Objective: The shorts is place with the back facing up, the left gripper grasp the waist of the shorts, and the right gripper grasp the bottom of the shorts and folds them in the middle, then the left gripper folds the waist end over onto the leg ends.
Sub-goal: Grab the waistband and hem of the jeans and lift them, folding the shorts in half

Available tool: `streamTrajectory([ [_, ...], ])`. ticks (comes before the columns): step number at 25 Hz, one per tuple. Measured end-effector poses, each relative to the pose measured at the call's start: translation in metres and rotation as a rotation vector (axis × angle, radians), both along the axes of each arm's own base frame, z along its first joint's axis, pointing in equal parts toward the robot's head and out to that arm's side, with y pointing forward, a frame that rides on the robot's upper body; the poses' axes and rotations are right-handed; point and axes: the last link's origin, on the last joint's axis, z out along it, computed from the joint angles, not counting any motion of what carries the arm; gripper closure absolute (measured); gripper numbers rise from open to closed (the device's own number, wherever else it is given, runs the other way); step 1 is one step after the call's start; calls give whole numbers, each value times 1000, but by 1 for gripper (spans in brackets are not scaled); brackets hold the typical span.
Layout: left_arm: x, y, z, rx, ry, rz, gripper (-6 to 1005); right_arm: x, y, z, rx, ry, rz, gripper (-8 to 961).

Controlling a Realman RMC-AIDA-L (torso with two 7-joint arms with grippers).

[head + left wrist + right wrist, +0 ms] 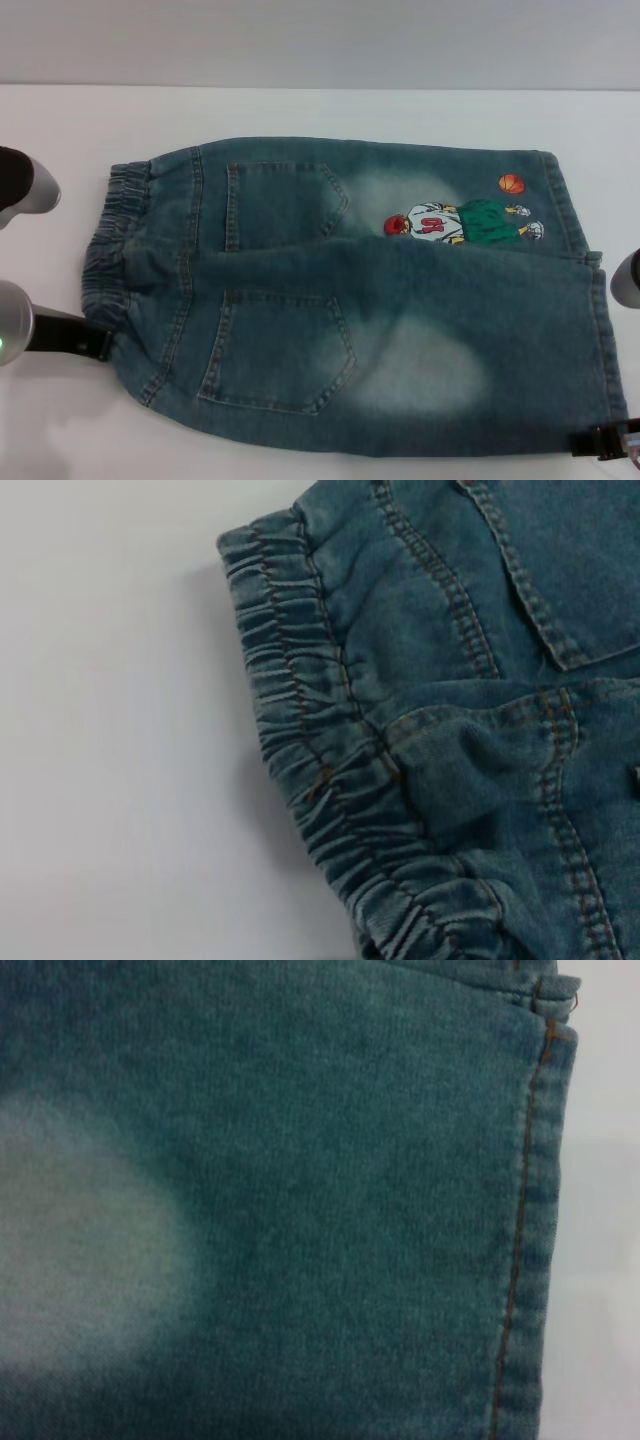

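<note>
On the white table, the denim shorts lie flat with the back up: both back pockets show, the elastic waistband points to the robot's left and the leg hems to its right. A printed basketball figure sits on the farther leg, near its hem. The near leg slightly overlaps the far one along the centre seam.

Left gripper: at the near corner of the waistband, touching or just beside the cloth; whether its fingers are apart or together cannot be told. The left wrist view looks down on the gathered waistband and the bare table beside it.

Right gripper: at the near corner of the leg hems, right at the edge of the shorts; its finger state likewise cannot be told. The right wrist view shows the stitched hem and a faded patch on the leg.

Step in hand, as judged: taking hold of the near long edge at both ends for the lengthwise fold. To do it well, each gripper should bite the full thickness of the near edge, waistband and hem alike, then both should lift together and carry that edge over the centre seam onto the far edge, keeping the cloth taut between them so no crease bunches. Uneven lift would skew the fold.
</note>
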Motion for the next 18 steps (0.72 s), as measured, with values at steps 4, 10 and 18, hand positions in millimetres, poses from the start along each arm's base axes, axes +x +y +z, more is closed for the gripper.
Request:
streamTrajectory([
  [4, 1, 0, 0, -2, 0, -4, 888, 0, 0, 0, 1, -4, 3, 270],
  [10, 2, 0, -1, -4, 0, -5, 893, 0, 2, 0, 8, -8, 11, 273],
  [18, 4, 0, 0, -4, -2, -9, 895, -1, 4, -2, 8, 1, 18, 276],
])
